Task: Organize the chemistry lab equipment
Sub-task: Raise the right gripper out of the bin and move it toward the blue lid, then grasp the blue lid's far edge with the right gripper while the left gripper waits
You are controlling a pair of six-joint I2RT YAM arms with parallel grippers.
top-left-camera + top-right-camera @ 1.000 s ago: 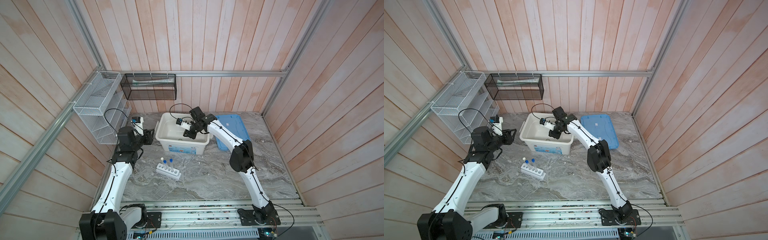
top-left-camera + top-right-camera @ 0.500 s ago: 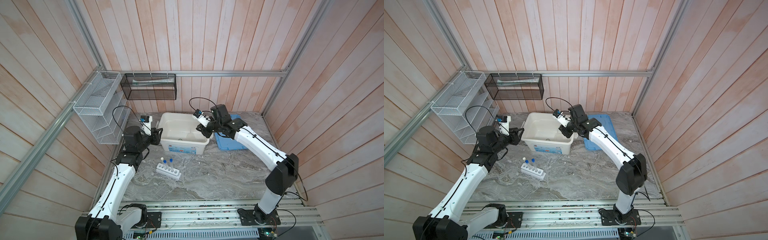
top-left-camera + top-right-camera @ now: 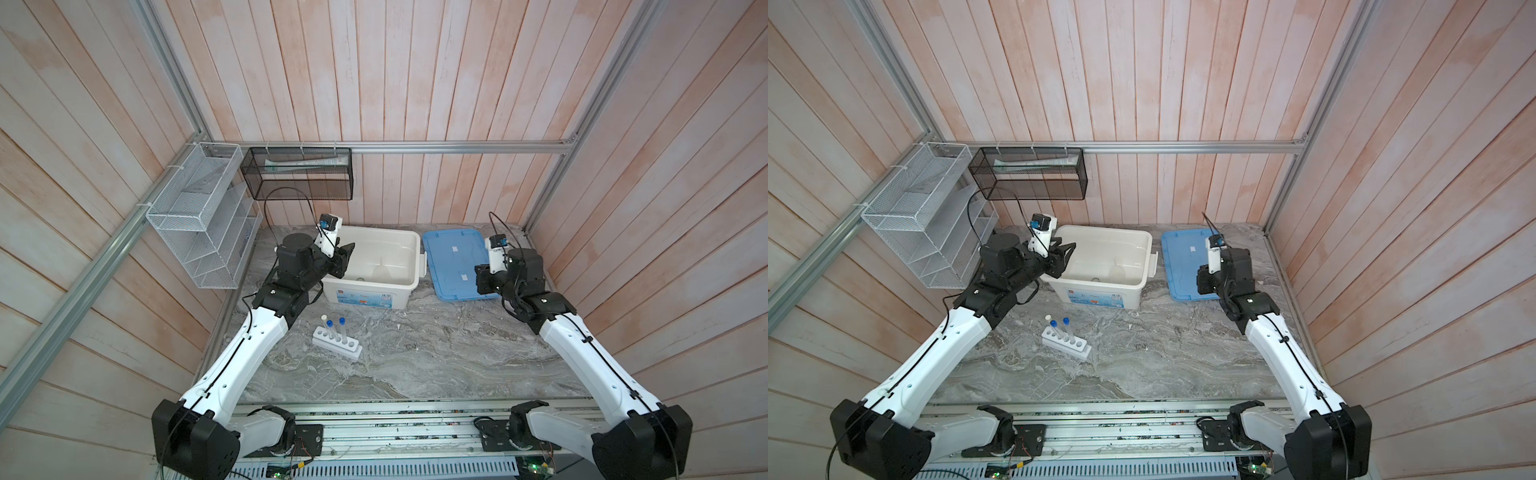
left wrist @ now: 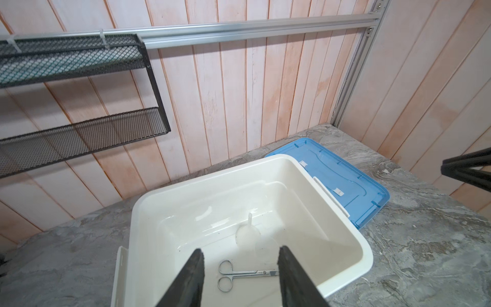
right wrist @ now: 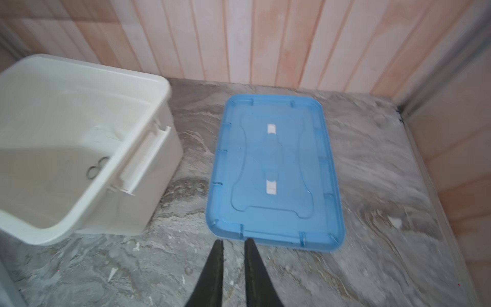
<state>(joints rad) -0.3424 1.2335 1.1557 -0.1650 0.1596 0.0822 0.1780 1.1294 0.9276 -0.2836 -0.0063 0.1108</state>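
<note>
Both top views: white six-hole rack (image 3: 337,344) stood on the marble table (image 3: 415,353), well in front of the open white bin (image 3: 361,297). Three clear tubes (image 3: 331,338) sat upright in holes at the rack's left end, two blue-capped, one white-capped; the other holes were bare. Blue lid (image 3: 453,257) lay flat on the table just right of the bin. Left gripper (image 3: 1064,259) hung over the bin's left rim, jaws spread, nothing between them. Right gripper (image 3: 1202,282) hung at the lid's near right corner; its jaws could not be read from here. Left wrist view: the left gripper's jaws were wide apart and empty above the bin's inside. On the bin floor lay a pair of metal scissors (image 4: 244,272), flat, and beside them a small clear flask (image 4: 247,235) on its side, thin neck pointing to the far wall. A black mesh basket (image 4: 79,133) hung on the wooden wall. Right wrist view, somewhat blurred: the right gripper's jaws stood only a narrow gap apart, pinching nothing, tips over bare table just short of the lid's near edge. The scissors' loops showed inside the bin.
</note>
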